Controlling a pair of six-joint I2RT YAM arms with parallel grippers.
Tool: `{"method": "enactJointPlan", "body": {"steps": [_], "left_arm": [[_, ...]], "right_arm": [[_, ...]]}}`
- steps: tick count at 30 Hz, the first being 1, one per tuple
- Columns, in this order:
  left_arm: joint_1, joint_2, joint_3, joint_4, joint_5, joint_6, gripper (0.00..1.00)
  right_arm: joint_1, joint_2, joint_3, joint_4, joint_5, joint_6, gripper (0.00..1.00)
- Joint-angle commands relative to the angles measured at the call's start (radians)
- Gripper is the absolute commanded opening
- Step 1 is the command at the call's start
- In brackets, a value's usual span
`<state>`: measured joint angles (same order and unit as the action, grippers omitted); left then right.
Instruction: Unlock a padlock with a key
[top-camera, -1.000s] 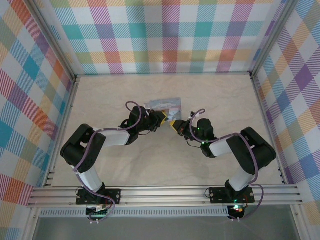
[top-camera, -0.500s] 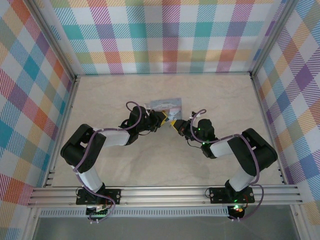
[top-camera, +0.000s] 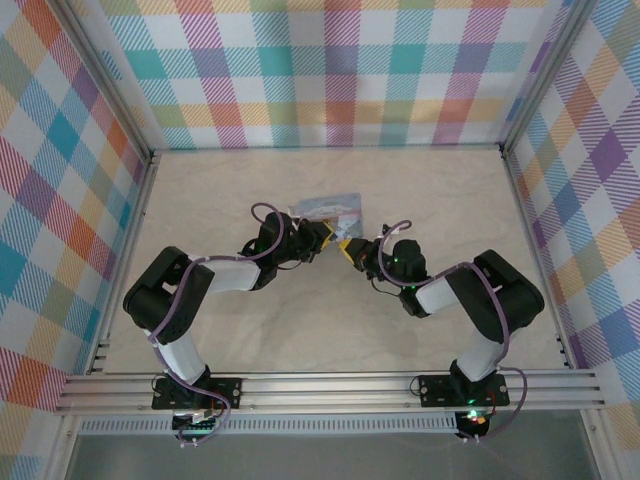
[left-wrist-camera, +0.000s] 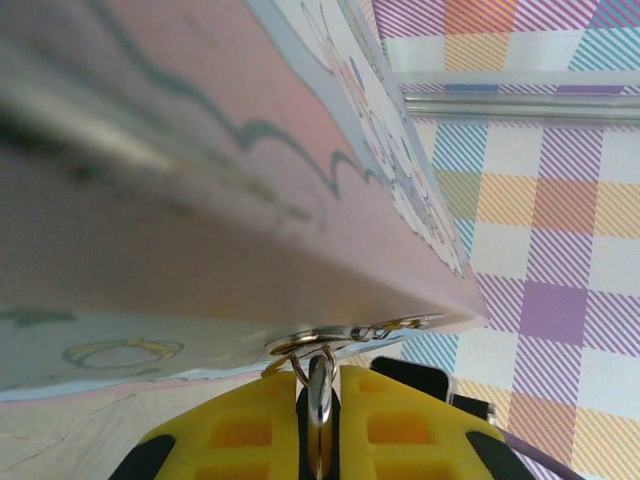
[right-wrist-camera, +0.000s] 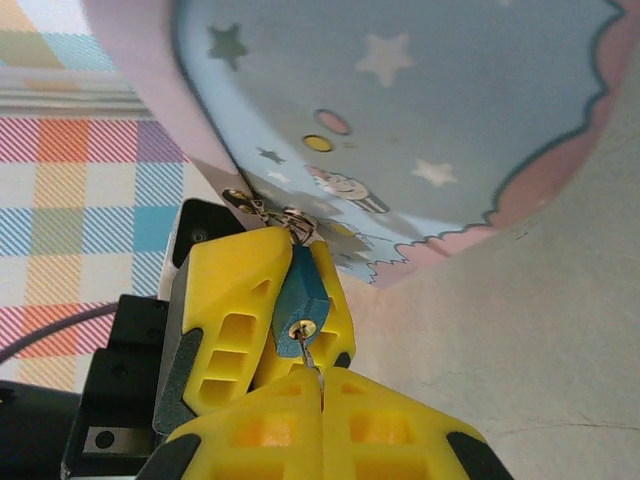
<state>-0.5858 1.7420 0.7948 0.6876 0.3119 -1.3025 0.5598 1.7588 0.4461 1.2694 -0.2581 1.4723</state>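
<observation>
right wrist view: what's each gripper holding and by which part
The left gripper clamps the padlock by its blue body. The right gripper pinches the key by its rear end, tip at the keyhole.

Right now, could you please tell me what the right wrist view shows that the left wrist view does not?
Right wrist: the blue padlock with the key at its keyhole, pinched by the right fingers. Left wrist: the shackle hanging from clasp rings on the tin. Both: that tin and the left fingers gripping the padlock.
</observation>
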Motion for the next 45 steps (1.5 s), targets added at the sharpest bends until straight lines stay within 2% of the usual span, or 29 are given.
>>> {"method": "enactJointPlan", "body": {"steps": [1, 13, 19, 23, 29, 31, 33, 35, 42, 45], "left_arm": [[-0.020, -0.011, 0.001, 0.087, 0.082, -0.023, 0.09], [-0.023, -0.011, -0.006, 0.117, 0.104, -0.029, 0.05], [-0.026, -0.015, -0.002, 0.121, 0.110, -0.030, 0.04], [-0.028, -0.015, -0.002, 0.118, 0.110, -0.029, 0.02], [-0.032, -0.012, -0.002, 0.116, 0.113, -0.029, 0.01], [-0.034, -0.012, -0.003, 0.118, 0.113, -0.029, 0.00], [-0.034, -0.012, -0.006, 0.119, 0.112, -0.029, 0.00], [-0.034, -0.009, -0.005, 0.120, 0.113, -0.029, 0.00], [-0.035, -0.008, -0.003, 0.119, 0.117, -0.029, 0.00], [-0.035, -0.009, -0.005, 0.120, 0.122, -0.028, 0.00]], "right_arm": [[0.014, 0.047, 0.020, 0.137, 0.024, 0.155, 0.00], [0.015, 0.090, 0.078, 0.137, -0.033, 0.196, 0.00], [0.017, 0.061, 0.092, 0.080, -0.040, 0.119, 0.00], [0.024, 0.124, 0.117, 0.139, -0.059, 0.187, 0.00], [0.038, 0.066, 0.117, 0.028, -0.030, 0.059, 0.00], [0.038, 0.069, 0.119, 0.030, -0.037, 0.080, 0.00], [0.038, 0.130, 0.132, 0.137, -0.054, 0.173, 0.00], [0.041, 0.155, 0.152, 0.139, -0.074, 0.232, 0.00], [0.043, 0.140, 0.163, 0.139, -0.048, 0.275, 0.00], [0.037, 0.120, 0.166, 0.134, -0.044, 0.195, 0.00]]}}
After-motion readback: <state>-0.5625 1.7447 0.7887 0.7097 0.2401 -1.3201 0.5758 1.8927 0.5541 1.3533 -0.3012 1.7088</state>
